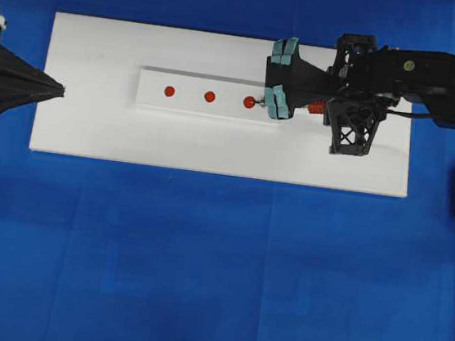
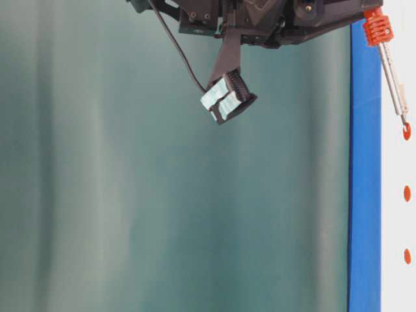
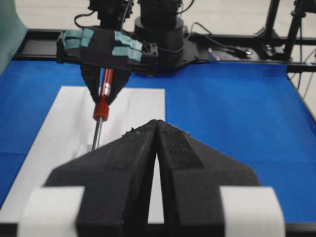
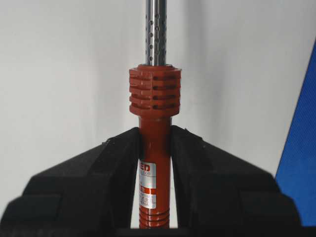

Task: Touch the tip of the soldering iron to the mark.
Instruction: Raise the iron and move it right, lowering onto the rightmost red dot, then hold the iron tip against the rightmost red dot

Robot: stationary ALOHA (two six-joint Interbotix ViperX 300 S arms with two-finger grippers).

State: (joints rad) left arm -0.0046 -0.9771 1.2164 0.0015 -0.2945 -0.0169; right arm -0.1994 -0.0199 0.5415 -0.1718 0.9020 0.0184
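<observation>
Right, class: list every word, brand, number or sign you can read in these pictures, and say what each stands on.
"ED": end of a word in red on white, on the label of the soldering iron handle, partly hidden by the right gripper.
Smaller print below it on that label: too small to read.
No other readable text.

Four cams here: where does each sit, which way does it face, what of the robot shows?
Overhead: straight down on the white board; both arms.
Table-level: low and side-on; right arm, soldering iron over the red marks.
Left wrist: behind the shut left gripper, facing the right gripper.
Right wrist: along the iron's handle between its fingers.
Shared: all show the iron; overhead and table-level show the marks.
</observation>
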